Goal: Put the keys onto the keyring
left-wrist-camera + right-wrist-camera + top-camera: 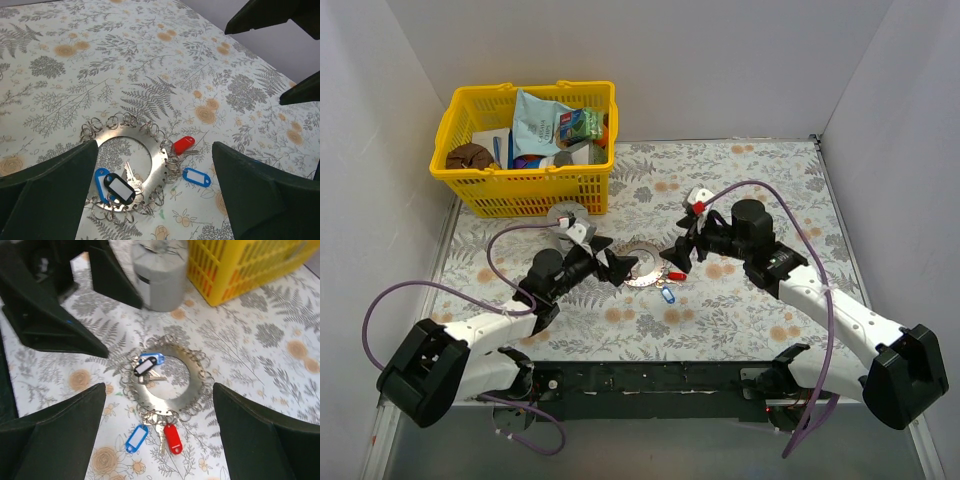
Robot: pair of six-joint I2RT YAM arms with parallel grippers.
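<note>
The keyring (642, 266), a flat silvery disc with small split rings round its edge, lies on the floral cloth between both grippers. A red key (675, 272) and a blue tag (667, 295) lie at its near right edge. In the left wrist view the keyring (161, 165) carries a black tag (119, 187), a blue tag (101, 179) and a metal key; the red key (182, 145) and another blue tag (196, 176) sit at its rim. My left gripper (618, 262) is open and empty at its left. My right gripper (678, 250) is open and empty at its right, above the keyring (196, 390).
A grey cylindrical tin (563, 215) stands just behind my left gripper, also in the right wrist view (160, 277). A yellow basket (470, 185) full of packets stands at the back left. White walls close in the table on three sides.
</note>
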